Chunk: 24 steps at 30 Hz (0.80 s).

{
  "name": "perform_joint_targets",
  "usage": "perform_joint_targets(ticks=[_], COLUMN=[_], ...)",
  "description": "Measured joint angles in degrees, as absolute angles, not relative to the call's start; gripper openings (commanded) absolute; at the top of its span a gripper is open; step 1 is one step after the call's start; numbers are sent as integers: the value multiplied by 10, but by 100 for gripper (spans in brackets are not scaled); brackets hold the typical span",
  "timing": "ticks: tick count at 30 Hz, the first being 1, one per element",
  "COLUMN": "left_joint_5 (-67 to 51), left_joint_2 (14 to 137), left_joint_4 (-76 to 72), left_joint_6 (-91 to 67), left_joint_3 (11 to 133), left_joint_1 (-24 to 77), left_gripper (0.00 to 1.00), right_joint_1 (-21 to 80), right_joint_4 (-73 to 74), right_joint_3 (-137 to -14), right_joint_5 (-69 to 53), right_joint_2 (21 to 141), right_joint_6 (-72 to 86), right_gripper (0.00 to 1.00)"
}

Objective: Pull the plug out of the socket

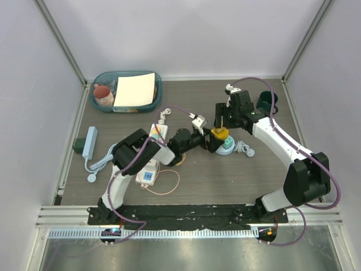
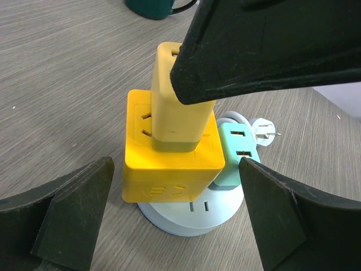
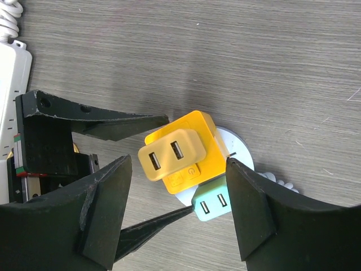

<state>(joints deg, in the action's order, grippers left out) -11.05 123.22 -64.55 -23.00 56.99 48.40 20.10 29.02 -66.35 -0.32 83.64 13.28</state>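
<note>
The long white power strip [image 1: 158,134] lies at centre-left, mostly under my left arm; its end shows in the right wrist view [image 3: 12,84]. Both grippers are away from it, at a round pale-blue socket base [image 2: 186,217] that carries a yellow cube [image 2: 169,169] (the plug), a pale-yellow adapter [image 3: 169,152] and a mint adapter [image 3: 217,203]. My left gripper [image 2: 175,172] is open, its fingers either side of the cube. My right gripper [image 3: 179,166] is open, above and around the pale-yellow adapter.
A teal bin [image 1: 155,101] with paper and a cup stands at the back left. A shorter light-blue strip [image 1: 89,141] with a round corded plug [image 1: 91,178] lies at the left. A dark green cup [image 1: 265,101] stands at the back right. A coiled white cord [image 1: 243,149] lies beside the round base.
</note>
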Motion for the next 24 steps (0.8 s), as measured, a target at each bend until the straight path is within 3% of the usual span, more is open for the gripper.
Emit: perform_joint_targets(ticks=[8,24], left_joint_5=[-139,-176], left_joint_2=[1233,1278], left_joint_4=[-673,-679], left_joint_6=[-251,-267], left_joint_3=[540,562], left_joint_1=[446,443], left_gripper=[95,96], right_joint_1=[201,201], right_joint_4=[290,289], right_joint_3=[-663,-663], right_joint_5=[-3,-15], right_joint_2=[836,836], right_joint_6=[132,132], right_gripper=[73,73])
